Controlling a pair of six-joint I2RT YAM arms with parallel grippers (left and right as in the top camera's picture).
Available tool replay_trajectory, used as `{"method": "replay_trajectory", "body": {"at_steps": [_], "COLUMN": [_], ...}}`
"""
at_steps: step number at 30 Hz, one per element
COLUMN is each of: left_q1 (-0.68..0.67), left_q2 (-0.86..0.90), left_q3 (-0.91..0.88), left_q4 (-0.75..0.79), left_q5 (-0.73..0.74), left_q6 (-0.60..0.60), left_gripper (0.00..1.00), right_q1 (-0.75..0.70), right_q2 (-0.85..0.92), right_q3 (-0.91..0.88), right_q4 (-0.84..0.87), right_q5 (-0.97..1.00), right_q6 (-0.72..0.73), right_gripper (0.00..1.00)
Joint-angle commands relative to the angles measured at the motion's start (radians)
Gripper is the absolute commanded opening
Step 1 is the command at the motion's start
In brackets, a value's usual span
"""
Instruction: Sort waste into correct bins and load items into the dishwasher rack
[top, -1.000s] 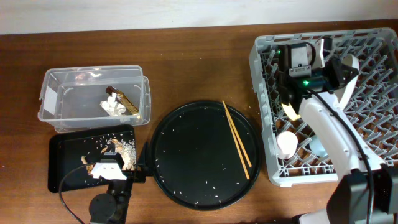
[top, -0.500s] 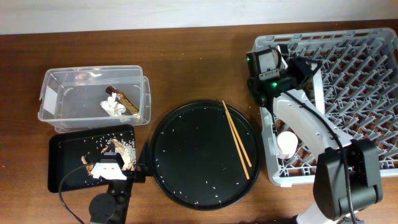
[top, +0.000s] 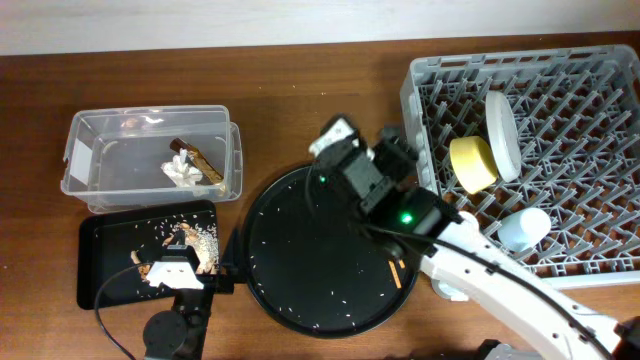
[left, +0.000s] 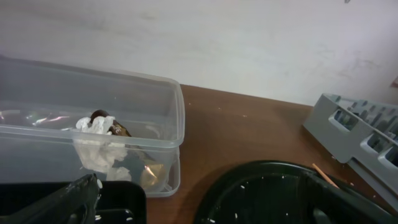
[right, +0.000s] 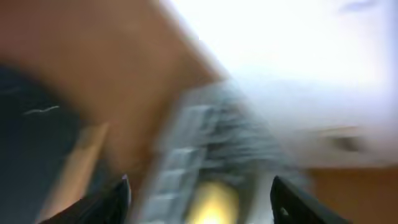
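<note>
The dishwasher rack (top: 420, 80) at the right holds a pale plate (top: 500, 135) on edge, a yellow bowl (top: 472, 163) and a light blue cup (top: 522, 228). My right gripper (top: 365, 150) hovers over the upper right of the round black tray (top: 290, 260). It is open and empty; its wrist view is motion-blurred, the gripper (right: 202, 202) facing the rack. The arm covers most of the chopsticks (top: 397, 268). The clear tub (top: 100, 150) contains a tissue (top: 182, 172) and a wrapper stick (top: 198, 155). Food scraps (top: 190, 240) lie in the black rectangular tray (top: 110, 270). My left gripper (left: 205, 211) is open by that tray.
Rice grains dot the round black tray. The left arm's wrist (top: 165, 335) sits at the front edge below the rectangular tray. A chopstick tip (left: 323, 175) shows over the round tray's far rim in the left wrist view, with the rack's corner (left: 348, 124) beyond.
My right gripper has opened and swung left out of the rack to above the round tray. The plate and yellow bowl now show in the rack. The left arm has not moved.
</note>
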Motion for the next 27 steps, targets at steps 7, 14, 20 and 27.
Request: {"method": "replay_trajectory", "body": {"at_steps": [7,14,20,27], "left_q1": [-0.001,-0.001,-0.001,-0.001], "left_q2": [-0.004,-0.004,-0.004,-0.004], "left_q3": [-0.008,-0.008,-0.008,-0.008], "left_q4": [0.003,0.003,0.003,0.003], "left_q5": [0.004,0.004,0.004,0.004], "left_q6": [0.012,0.012,0.012,0.012], "left_gripper": [0.99,0.99,0.99,0.99], "right_q1": [-0.175,-0.337,-0.340,-0.340], "right_q2": [0.138,0.442,0.473,0.328], "right_q3": [-0.114,-0.121,-0.119,-0.117], "right_q4": [-0.210,-0.101,-0.111,-0.127], "right_q5": [-0.440,-0.740,-0.759,-0.790], "right_q6": [0.594,0.441,0.450,0.449], "right_gripper": [0.73,0.38,0.08,0.17]}}
